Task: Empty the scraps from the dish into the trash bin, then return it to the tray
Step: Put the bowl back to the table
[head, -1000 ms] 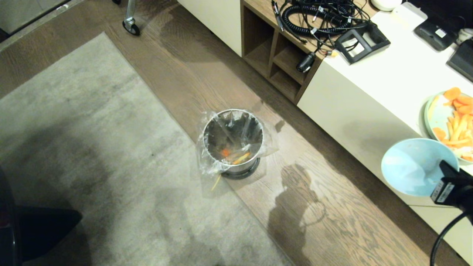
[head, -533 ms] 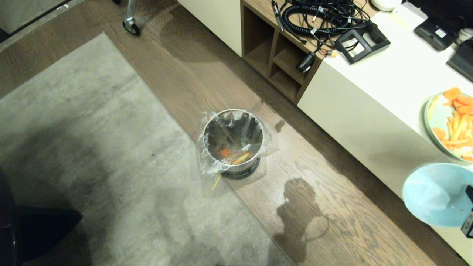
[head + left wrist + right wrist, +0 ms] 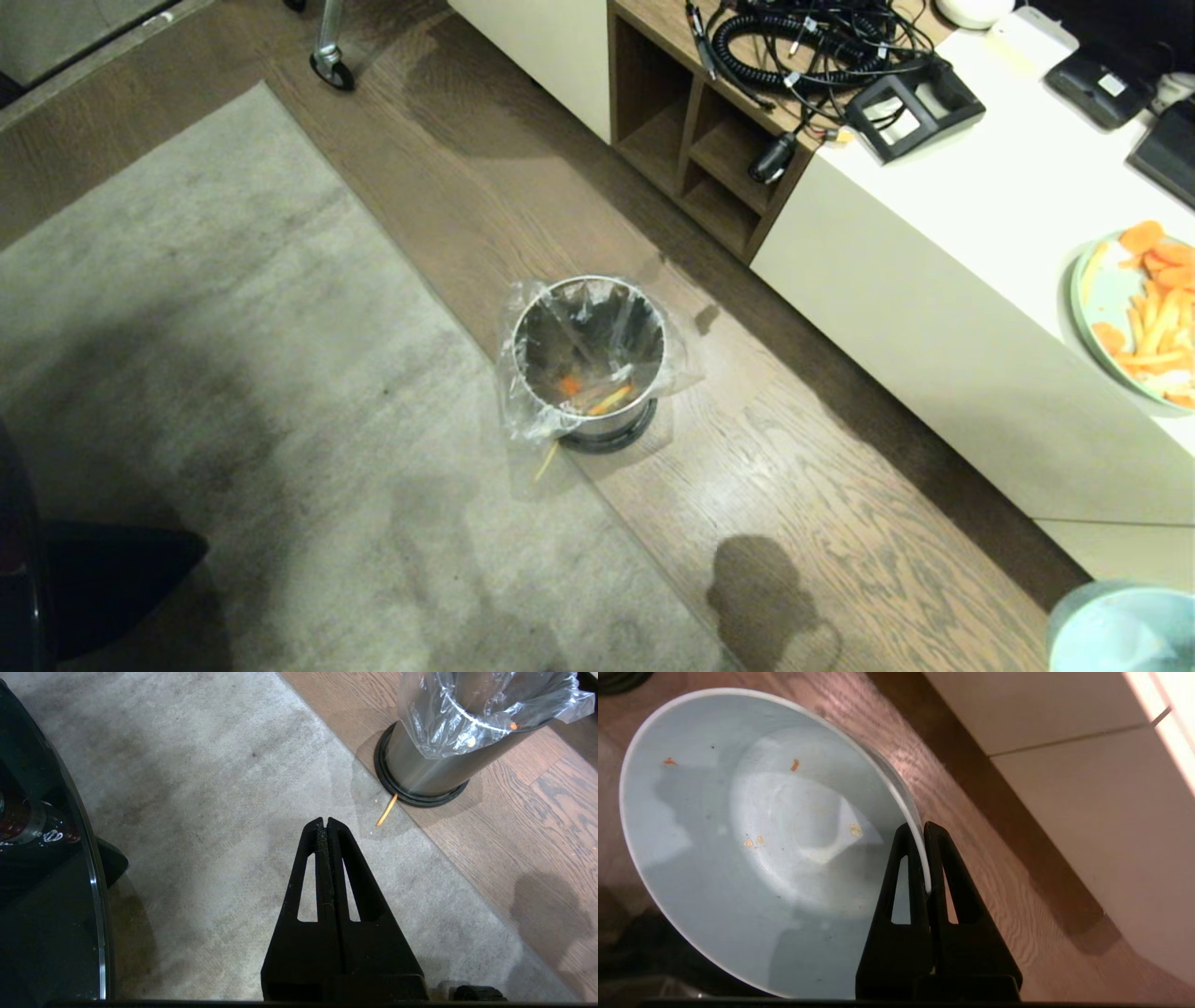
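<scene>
Right wrist view, right hand (image 3: 923,830) pinching dish (image 3: 738,858) rim

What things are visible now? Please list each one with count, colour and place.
trash bin: one, steel with clear liner, on the wooden floor by the rug.
scraps: several, orange and yellow, inside the bin.
stray stick: one, orange, on the rug beside the bin's base.
dish: one, pale, nearly empty, gripped by its rim.
plate: one, pale green, holding orange pieces, on the white cabinet.
cables: a black tangle, on the wooden shelf unit.
left hand: shut, empty, above the rug.
right hand: shut on the dish's rim.
</scene>
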Available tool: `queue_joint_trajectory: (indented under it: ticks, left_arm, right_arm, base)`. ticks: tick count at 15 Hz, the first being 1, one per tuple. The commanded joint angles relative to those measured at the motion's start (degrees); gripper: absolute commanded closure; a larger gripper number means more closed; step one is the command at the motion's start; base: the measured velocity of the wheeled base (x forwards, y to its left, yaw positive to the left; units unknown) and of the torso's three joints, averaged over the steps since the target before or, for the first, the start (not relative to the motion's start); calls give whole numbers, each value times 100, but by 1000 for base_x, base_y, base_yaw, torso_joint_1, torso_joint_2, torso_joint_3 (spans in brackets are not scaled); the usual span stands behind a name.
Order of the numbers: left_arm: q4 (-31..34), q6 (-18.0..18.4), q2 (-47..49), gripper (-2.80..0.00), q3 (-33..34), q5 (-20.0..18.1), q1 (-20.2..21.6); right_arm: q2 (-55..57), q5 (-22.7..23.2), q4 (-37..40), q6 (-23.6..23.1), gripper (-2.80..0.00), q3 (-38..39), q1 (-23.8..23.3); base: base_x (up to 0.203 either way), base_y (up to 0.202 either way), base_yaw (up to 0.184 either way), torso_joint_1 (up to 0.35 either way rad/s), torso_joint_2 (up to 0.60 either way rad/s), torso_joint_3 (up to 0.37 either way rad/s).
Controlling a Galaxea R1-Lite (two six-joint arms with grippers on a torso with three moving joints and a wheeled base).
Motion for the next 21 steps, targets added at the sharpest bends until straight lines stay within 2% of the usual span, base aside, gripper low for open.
queue_joint_trajectory:
  ticks: [1,3,8,10,13,21]
  left_arm:
    - [-2,-3,-2,0,0,4,-1]
    - [-2,-3,-2,0,0,4,-1]
    - [-2,-3,-2,0,0,4,4]
    - [-2,-8,-2,0,0,4,4]
    - [-2,-3,-2,0,0,4,4]
    - [-2,-4,-2,0,0,4,-4]
  right_arm:
    - [-1121,189,773,17,0,0,112]
    - [-1543,431,1240,21,0,-10,302]
    - [-2547,482,1339,54,0,-23,505]
    - [-2907,478,1312,213,0,-15,537]
    - [-2913,464,1292,438,0,-9,544]
    - [-2913,464,1266,447,0,0,544]
  base:
    - [0,0,0,0,0,0]
    - [0,0,0,0,0,0]
    - [0,0,0,0,0,0]
    - [0,0,0,0,0,0]
    - [0,0,0,0,0,0]
    - [0,0,0,0,0,0]
